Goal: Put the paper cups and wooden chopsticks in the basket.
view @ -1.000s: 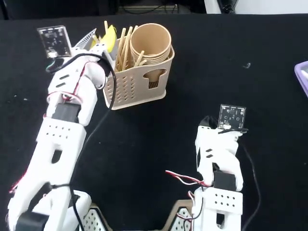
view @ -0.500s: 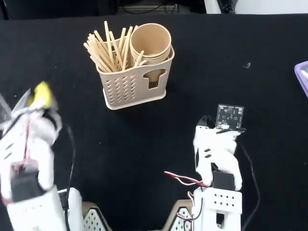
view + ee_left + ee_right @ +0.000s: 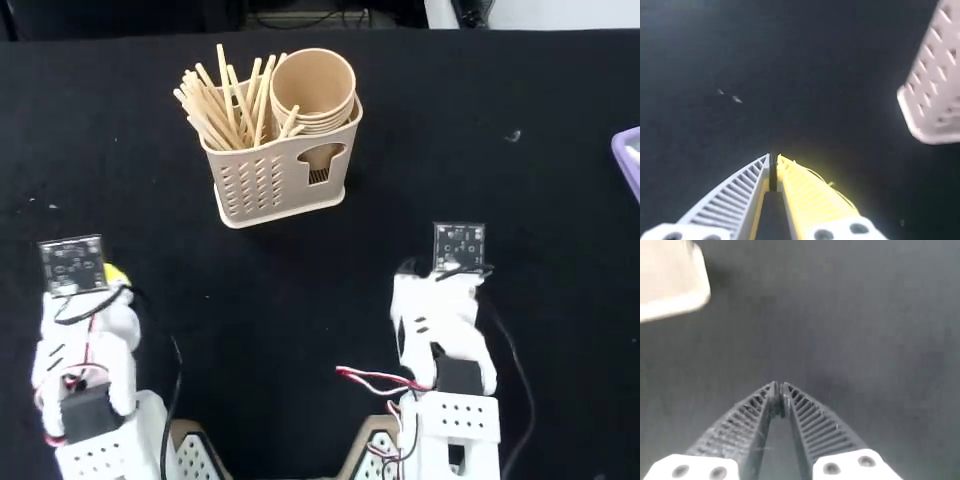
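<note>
1. The black desk (image 3: 500, 90) carries the basket and both arms.
2. The basket (image 3: 283, 180) stands upright toward the desk's far edge, left of middle; it already holds the task's things, so the job looks done.
3. The paper cups (image 3: 313, 85) sit nested in its right compartment, mouth up.
4. The wooden chopsticks (image 3: 222, 100) stand fanned in its left compartment, leaning on the walls.
5. The left gripper (image 3: 773, 159) is folded back by the near-left corner, still moving; its jaws are together, holding nothing.
6. The right gripper (image 3: 778, 387) sits by the near edge, well apart from the basket; its jaws are together and empty.
</note>
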You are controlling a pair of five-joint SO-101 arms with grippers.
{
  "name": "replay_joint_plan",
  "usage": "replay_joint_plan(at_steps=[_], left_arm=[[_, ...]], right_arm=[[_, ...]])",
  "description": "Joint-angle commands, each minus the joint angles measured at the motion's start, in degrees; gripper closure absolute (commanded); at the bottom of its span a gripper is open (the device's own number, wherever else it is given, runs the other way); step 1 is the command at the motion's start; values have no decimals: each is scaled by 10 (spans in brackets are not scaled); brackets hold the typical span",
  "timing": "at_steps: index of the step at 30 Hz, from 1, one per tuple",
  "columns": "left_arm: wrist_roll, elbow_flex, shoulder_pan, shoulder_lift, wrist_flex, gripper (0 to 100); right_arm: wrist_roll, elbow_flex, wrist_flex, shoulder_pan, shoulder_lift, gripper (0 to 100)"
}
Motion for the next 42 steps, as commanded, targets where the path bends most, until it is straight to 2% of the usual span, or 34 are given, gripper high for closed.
replay_joint_plan(at_steps=[1, 5, 9, 15, 42], left_arm=[[-4, 79, 48, 0, 3, 970], [-4, 142, 82, 4, 11, 970], [-4, 141, 95, 3, 152, 970], [-5, 142, 58, 3, 147, 970], [-5, 142, 60, 3, 147, 970]], right_arm=[[-3, -2, 114, -4, -8, 980], [-3, -21, 198, -6, -8, 981], [-3, -26, 224, -5, -8, 981], [-1, -26, 224, -7, -8, 981], [0, -26, 224, -7, -8, 981]])
